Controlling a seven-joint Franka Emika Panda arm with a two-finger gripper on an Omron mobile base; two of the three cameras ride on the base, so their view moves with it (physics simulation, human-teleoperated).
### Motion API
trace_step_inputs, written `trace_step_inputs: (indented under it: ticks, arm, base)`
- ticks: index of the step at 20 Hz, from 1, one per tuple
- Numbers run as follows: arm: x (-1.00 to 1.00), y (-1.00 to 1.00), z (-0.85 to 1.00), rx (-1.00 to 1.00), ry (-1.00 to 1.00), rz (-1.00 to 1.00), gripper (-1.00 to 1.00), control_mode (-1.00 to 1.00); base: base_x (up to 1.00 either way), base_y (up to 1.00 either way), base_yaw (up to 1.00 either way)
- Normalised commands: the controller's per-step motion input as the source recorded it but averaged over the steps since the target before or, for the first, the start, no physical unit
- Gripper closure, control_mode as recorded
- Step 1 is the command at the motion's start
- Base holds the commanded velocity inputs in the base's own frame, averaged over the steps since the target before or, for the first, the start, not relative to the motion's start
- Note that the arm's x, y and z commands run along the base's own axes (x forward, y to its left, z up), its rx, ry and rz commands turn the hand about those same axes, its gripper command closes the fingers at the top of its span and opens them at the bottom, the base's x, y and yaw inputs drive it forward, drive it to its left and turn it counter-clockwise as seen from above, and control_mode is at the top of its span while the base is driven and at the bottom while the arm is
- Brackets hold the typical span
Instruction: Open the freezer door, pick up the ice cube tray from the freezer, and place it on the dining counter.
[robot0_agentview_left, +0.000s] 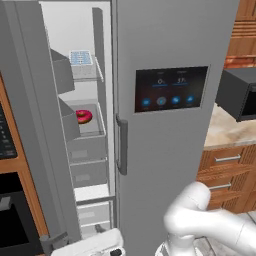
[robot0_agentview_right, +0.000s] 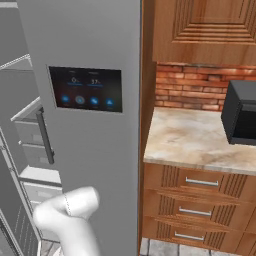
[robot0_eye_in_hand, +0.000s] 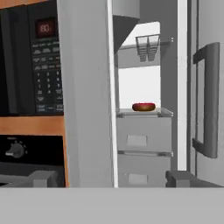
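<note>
The freezer door (robot0_agentview_left: 30, 125) stands swung open to the left, edge-on in the hand view (robot0_eye_in_hand: 87, 87). Inside the freezer (robot0_agentview_left: 87, 150) the ice cube tray (robot0_agentview_left: 81, 57) lies on the upper shelf. From the hand it shows from below, high up (robot0_eye_in_hand: 147, 47). My gripper (robot0_eye_in_hand: 113, 179) is open, its fingertips (robot0_eye_in_hand: 41, 178) far apart with nothing between them. It sits low in front of the opening, well below the tray. The dining counter is out of view.
A pink donut (robot0_agentview_left: 84, 116) lies on the bin shelf under the tray. Right of the opening is the shut grey door with a display panel (robot0_agentview_left: 171, 89) and bar handle (robot0_agentview_left: 121, 145). Black oven units (robot0_eye_in_hand: 30, 87) stand left; the wall counter (robot0_agentview_right: 195, 135) holds a black microwave (robot0_agentview_right: 242, 112).
</note>
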Motion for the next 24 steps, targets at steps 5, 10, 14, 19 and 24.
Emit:
trace_step_inputs:
  ticks: [5, 10, 14, 19, 24]
  arm:
    - [0.15, -0.57, 1.00, 0.11, 0.00, 0.02, -1.00, -1.00]
    - [0.45, -0.34, 0.75, 0.09, 0.00, 0.14, -1.00, -1.00]
    - [0.97, -0.02, 0.10, 0.12, 0.00, 0.38, -1.00, -1.00]
    - [0.64, 0.35, -0.30, 0.00, -0.01, 0.34, -1.00, -1.00]
    - [0.53, 0.57, -0.39, 0.00, -0.01, 0.32, -1.00, -1.00]
  base:
    - [0.00, 0.00, 0.00]
    - [0.00, 0.00, 0.00]
    - [0.00, 0.00, 0.00]
    - [0.00, 0.00, 0.00]
    - [0.00, 0.00, 0.00]
